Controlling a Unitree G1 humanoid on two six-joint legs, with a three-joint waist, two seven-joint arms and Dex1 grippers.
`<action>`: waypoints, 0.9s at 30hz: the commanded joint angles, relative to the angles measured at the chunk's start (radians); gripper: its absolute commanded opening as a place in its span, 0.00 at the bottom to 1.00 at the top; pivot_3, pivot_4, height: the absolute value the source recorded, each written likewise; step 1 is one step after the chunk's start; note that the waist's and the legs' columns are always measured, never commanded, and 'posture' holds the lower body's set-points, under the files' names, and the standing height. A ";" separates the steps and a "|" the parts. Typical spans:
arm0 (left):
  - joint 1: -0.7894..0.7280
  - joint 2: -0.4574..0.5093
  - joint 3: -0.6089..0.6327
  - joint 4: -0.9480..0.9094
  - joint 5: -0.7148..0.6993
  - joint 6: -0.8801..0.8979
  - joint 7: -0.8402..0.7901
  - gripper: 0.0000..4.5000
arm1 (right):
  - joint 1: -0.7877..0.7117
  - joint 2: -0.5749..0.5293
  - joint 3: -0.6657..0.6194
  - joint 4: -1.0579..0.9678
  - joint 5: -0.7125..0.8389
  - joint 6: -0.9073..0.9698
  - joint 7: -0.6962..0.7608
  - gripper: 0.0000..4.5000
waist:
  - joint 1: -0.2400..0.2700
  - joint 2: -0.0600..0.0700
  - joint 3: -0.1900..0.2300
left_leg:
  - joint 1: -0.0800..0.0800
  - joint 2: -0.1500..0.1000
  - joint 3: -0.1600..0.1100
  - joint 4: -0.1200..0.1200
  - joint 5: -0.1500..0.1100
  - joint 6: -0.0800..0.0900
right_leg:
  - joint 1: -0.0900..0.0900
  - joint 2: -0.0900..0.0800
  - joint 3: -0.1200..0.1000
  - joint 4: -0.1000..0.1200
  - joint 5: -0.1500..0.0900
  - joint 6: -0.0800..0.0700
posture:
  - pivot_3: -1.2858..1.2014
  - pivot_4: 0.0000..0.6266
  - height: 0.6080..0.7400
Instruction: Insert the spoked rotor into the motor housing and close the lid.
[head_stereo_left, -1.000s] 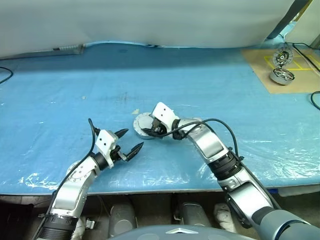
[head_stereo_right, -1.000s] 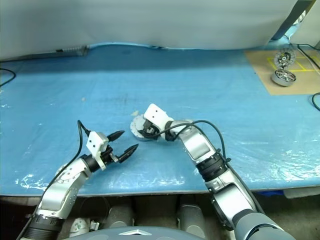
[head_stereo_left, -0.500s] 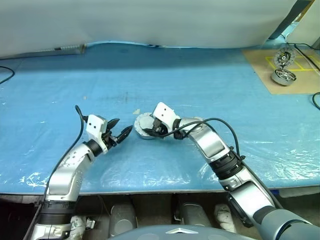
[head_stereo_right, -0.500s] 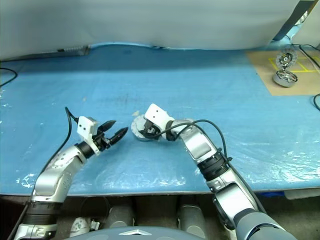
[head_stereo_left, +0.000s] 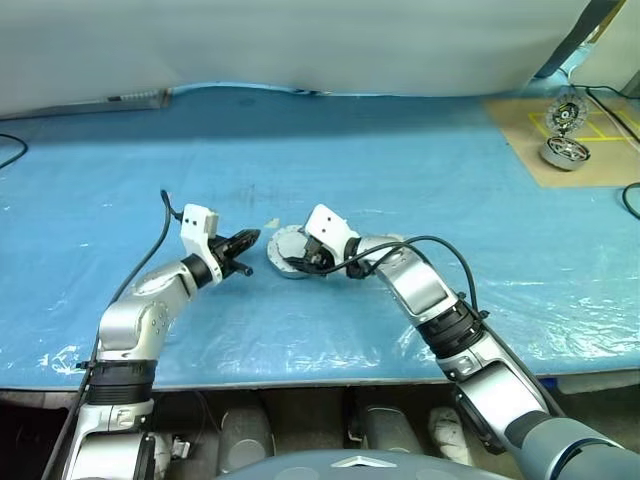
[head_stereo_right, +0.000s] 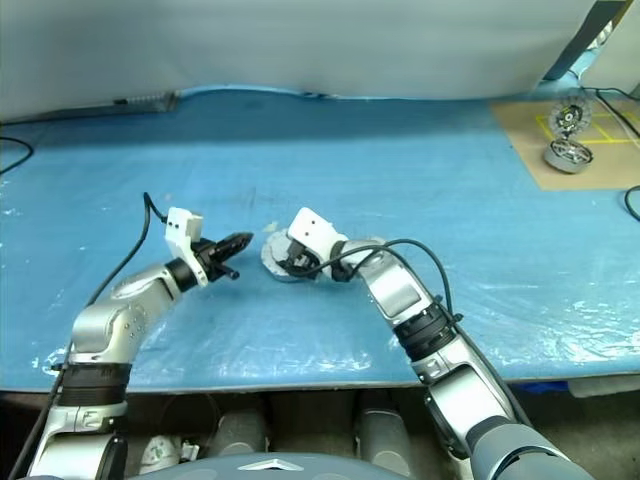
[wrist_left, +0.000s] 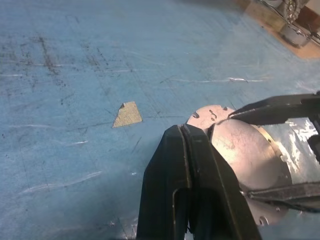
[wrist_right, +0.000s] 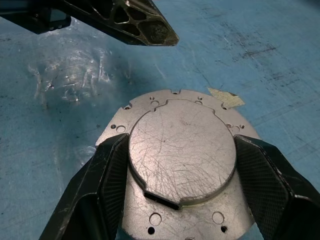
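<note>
My right gripper (head_stereo_left: 300, 262) is shut on a round silver metal part (wrist_right: 182, 150) with a holed flange plate (wrist_right: 150, 102). It lies tipped on the blue table sheet (head_stereo_left: 300, 150), with one pad (wrist_right: 107, 175) on each side of its body. I see only its closed scratched face, so I cannot tell which of the task's parts it is. My left gripper (head_stereo_left: 250, 240) is shut and empty, its tip just left of the flange. Two small round metal parts (head_stereo_left: 563, 135) sit far right; at that size I cannot tell the spoked rotor, motor housing and lid apart.
A brown cardboard sheet (head_stereo_left: 530, 160) with yellow lines holds the two far parts. A small tan scrap (wrist_left: 127, 114) lies on the sheet beside the flange. A grey cloth wall (head_stereo_left: 300, 40) closes the back. Cables (head_stereo_left: 8, 150) trail at both table ends.
My left gripper has closed from wide open, rolled, and moved forward and up to the flanged part's left side. The right gripper and the part have stayed still.
</note>
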 joint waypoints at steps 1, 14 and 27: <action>-0.050 -0.013 0.067 0.002 -0.095 0.129 0.050 0.01 | 0.025 -0.010 0.022 0.066 -0.038 0.028 -0.018 0.66 | 0.000 0.000 0.000 | 0.000 0.000 0.000 0.000 0.000 0.000 | 0.000 0.000 0.000 0.000 0.000 0.000 | 0.52 0.24 1.00; -0.051 -0.075 0.070 -0.018 -0.163 0.269 0.146 0.01 | 0.025 -0.005 0.023 0.069 -0.040 0.030 -0.020 0.66 | -0.001 0.000 0.000 | 0.000 -0.001 0.000 -0.005 0.000 0.000 | 0.000 0.000 0.000 -0.003 -0.002 0.003 | 0.52 0.24 1.00; -0.029 -0.086 0.017 0.002 -0.122 0.270 0.168 0.01 | 0.026 -0.006 0.013 0.069 -0.036 0.040 -0.024 0.66 | -0.001 0.001 0.000 | 0.000 -0.001 0.000 -0.009 0.000 0.000 | 0.002 0.000 0.000 -0.010 -0.001 0.004 | 0.52 0.24 1.00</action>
